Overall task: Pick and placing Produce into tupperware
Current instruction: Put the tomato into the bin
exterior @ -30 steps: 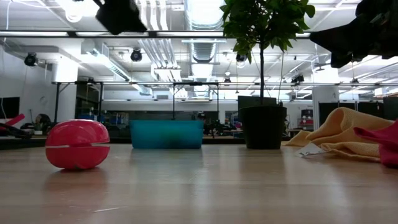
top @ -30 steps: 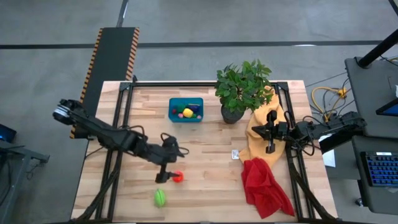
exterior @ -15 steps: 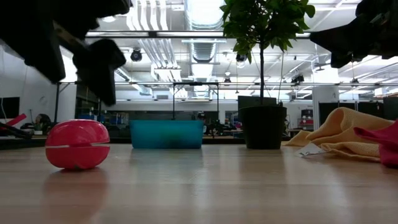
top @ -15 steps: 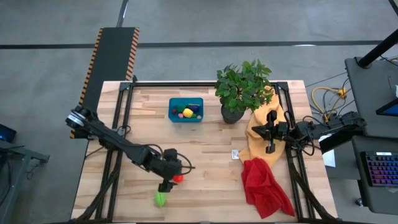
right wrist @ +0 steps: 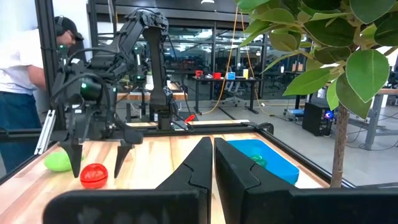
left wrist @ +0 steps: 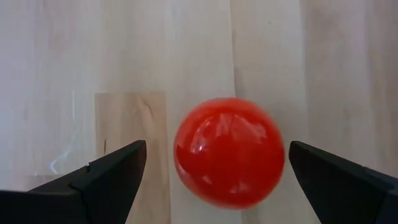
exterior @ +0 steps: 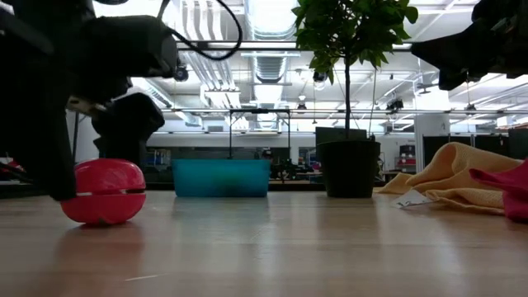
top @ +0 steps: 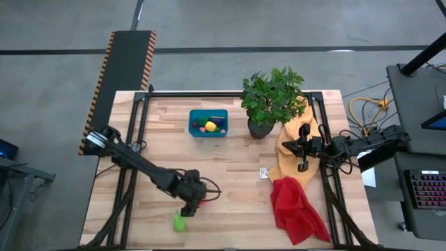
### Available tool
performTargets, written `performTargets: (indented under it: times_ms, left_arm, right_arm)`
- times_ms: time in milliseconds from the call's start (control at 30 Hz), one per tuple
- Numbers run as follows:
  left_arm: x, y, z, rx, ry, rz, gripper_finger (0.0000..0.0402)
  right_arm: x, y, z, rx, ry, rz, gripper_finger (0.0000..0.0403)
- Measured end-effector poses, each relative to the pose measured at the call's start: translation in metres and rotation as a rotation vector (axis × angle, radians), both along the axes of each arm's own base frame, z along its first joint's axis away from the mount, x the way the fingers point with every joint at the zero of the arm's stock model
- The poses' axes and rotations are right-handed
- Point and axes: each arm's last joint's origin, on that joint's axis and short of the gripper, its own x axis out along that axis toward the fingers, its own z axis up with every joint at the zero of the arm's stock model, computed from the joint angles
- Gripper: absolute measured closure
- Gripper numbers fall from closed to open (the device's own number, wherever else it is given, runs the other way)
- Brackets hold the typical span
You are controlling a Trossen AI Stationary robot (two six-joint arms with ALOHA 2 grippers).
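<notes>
A red toy ball (left wrist: 227,151) rests on the wood near the table's near edge, also visible in the high view (top: 202,201) and the low view (exterior: 103,191). My left gripper (left wrist: 216,149) is open, pointing down over it, with one finger on each side and a gap at both (exterior: 87,157). A green piece (top: 179,222) lies just nearer the table's edge. The teal tupperware (top: 208,123) sits at the far middle with yellow, red and purple pieces inside. My right gripper (right wrist: 208,163) is shut and waits over the yellow cloth (top: 302,165).
A potted plant (top: 270,99) stands right of the tupperware. A yellow cloth (top: 289,143) and a red cloth (top: 296,209) lie on the table's right side, with a small white tag (top: 264,173) beside them. Bare wood lies between the ball and the tupperware. A person (right wrist: 18,74) stands beyond the table.
My left gripper has moved toward the table's near edge and come down over the red ball, so that its open fingers now stand on either side of it. The ball has stayed where it was.
</notes>
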Motion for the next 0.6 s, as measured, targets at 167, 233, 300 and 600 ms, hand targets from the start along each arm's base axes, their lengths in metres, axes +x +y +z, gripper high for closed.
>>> performTargets:
  times_ms: [167, 233, 300, 600]
  left_arm:
    - [0.002, -0.001, -0.009, 0.004, 0.020, 0.012, 0.0022]
    - [0.004, -0.002, -0.012, -0.001, 0.021, 0.022, 0.0022]
    - [0.005, -0.002, -0.015, 0.002, 0.022, 0.024, 0.0022]
    - [0.006, -0.002, -0.018, 0.014, 0.020, 0.026, 0.0022]
  right_arm:
    - [0.000, 0.000, 0.000, 0.000, 0.000, 0.000, 0.0394]
    - [0.000, 0.000, 0.000, 0.000, 0.000, 0.000, 0.0394]
    - [0.000, 0.000, 0.000, 0.000, 0.000, 0.000, 0.0394]
    - [0.000, 0.000, 0.000, 0.000, 0.000, 0.000, 0.0394]
